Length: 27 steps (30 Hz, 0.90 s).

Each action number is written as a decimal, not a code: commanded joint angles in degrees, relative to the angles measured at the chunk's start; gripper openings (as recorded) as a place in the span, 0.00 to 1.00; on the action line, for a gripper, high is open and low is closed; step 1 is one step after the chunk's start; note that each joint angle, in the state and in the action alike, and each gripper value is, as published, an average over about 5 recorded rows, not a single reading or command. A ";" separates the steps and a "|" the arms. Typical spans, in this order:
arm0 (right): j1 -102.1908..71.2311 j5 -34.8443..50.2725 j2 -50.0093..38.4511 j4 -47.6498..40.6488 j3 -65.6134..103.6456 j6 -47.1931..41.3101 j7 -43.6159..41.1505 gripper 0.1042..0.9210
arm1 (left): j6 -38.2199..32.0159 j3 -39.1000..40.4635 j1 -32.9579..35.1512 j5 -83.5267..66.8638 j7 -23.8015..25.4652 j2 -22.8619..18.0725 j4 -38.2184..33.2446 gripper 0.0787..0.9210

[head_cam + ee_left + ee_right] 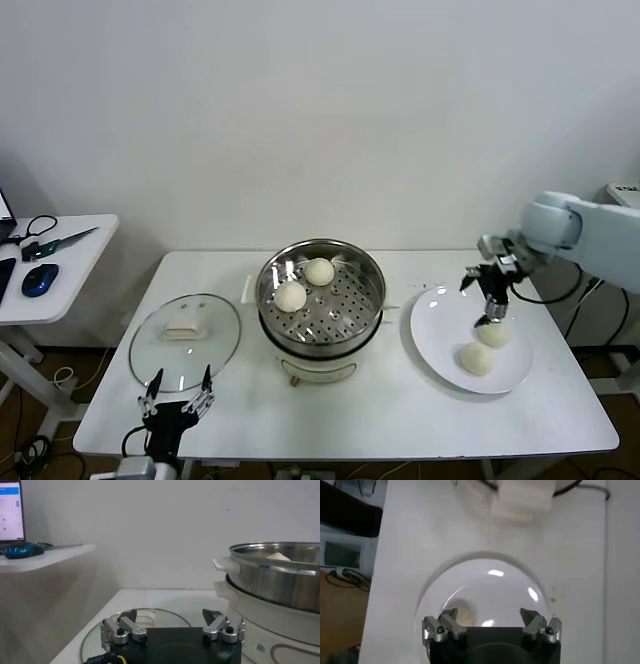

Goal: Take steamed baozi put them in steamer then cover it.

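The steamer (346, 302) stands open at the middle of the white table. Two baozi (319, 271) (290, 296) lie on its perforated tray. Two more baozi (495, 335) (477, 359) sit on the white plate (440, 318) to the right. My right gripper (491, 315) hangs open well above the nearer-to-wall baozi on the plate; its wrist view shows the open gripper (489, 615) over the plate (490, 585). My left gripper (178, 393) is open and empty at the table's front left, by the glass lid (185, 335). The left wrist view shows the steamer (272, 582) and lid (150, 616).
A side table (70, 262) with a blue mouse (40, 280) and cables stands to the left. Cables hang off the table's right end (585, 300). The wall is close behind the steamer.
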 commanded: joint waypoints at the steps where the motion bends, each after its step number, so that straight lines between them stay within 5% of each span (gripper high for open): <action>1: -19.09 -11.60 -6.73 -0.19 12.64 -0.64 0.85 0.88 | 0.05 -0.03 0.16 -0.03 0.01 -0.02 0.03 0.88; 22: -29.33 -13.35 -0.30 -4.33 23.26 -4.83 6.35 0.87 | -0.05 -0.08 1.23 0.07 -0.15 0.16 0.19 0.88; 27: -28.18 -13.16 -0.47 -3.96 22.72 -4.93 5.64 0.75 | -0.07 -0.13 1.39 0.08 -0.23 0.21 0.09 0.88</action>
